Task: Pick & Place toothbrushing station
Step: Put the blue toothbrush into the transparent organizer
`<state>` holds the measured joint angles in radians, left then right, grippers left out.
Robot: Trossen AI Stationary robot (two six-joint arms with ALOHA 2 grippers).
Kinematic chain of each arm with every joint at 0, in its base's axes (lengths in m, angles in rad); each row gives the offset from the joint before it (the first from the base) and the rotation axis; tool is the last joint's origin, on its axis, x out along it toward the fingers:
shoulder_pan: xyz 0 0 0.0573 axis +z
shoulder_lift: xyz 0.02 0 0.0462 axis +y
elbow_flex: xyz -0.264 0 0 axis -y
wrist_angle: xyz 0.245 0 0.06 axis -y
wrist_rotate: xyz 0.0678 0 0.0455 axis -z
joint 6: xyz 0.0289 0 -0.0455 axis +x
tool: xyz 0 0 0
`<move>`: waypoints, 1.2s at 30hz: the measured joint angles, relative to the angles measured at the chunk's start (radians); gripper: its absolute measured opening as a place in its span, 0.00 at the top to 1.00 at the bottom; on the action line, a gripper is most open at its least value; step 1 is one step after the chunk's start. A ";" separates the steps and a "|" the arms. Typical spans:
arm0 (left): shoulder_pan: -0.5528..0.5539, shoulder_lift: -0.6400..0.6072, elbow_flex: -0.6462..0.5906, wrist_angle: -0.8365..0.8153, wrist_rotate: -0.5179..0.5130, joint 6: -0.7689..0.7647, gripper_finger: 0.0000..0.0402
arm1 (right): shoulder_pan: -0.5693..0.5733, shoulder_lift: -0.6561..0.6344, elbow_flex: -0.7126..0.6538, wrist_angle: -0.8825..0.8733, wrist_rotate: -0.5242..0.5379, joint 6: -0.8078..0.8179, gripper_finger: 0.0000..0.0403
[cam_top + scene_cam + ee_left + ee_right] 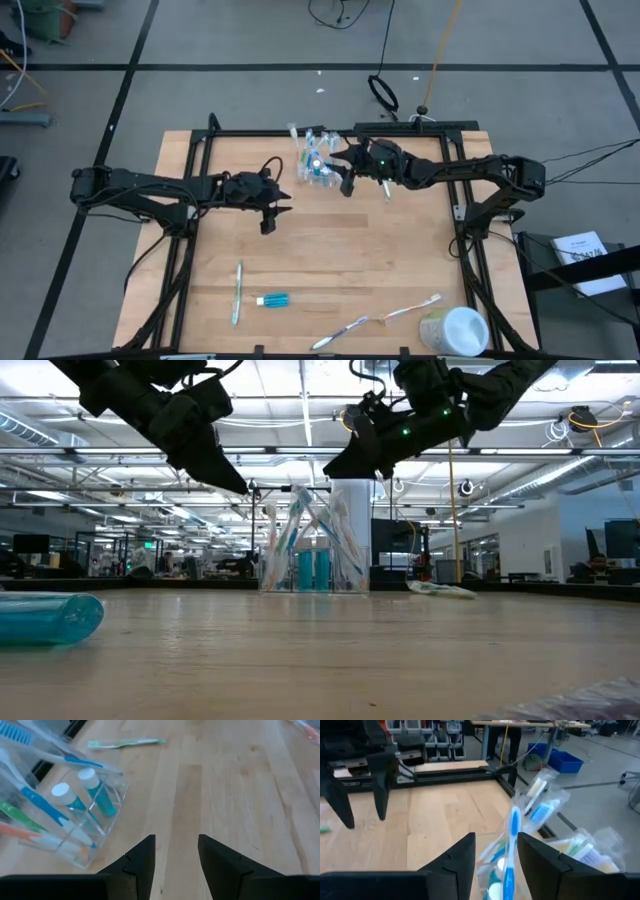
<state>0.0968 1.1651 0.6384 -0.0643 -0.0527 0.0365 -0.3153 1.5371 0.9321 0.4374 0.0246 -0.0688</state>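
A clear plastic holder [318, 162] stands upright on its base at the table's far middle. It holds several pastel toothbrushes [300, 530] and two blue toothpaste tubes [97, 795] with white caps. My right gripper [344, 180] is open, just to the right of and above the holder's top [350, 485]. In the right wrist view a blue brush [512, 845] shows between and beyond its fingers. My left gripper [270, 215] is open and empty, above the table to the holder's near left. One blue tube [273, 299] and three loose toothbrushes lie near the front edge.
A green toothbrush [238, 292] lies flat at the front left. Two more brushes [340, 333] [410, 310] lie at the front right. A larger white cup [455, 330] stands upright at the front right corner. Bare wood [330, 250] spreads across the table's middle.
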 joint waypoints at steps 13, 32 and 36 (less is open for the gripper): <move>0.045 0.000 0.000 0.016 0.001 0.006 0.62 | -0.019 0.159 0.034 0.084 0.029 0.003 0.65; 0.038 0.000 0.000 -0.087 0.010 -0.099 0.62 | -0.045 0.193 0.062 0.062 0.052 -0.029 0.98; 0.030 0.000 0.000 -0.107 0.009 -0.130 0.62 | -0.043 0.132 0.061 0.029 0.052 0.027 0.97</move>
<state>0.1269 1.1652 0.6384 -0.1713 -0.0432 -0.0936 -0.3588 1.6695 0.9932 0.4664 0.0769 -0.0423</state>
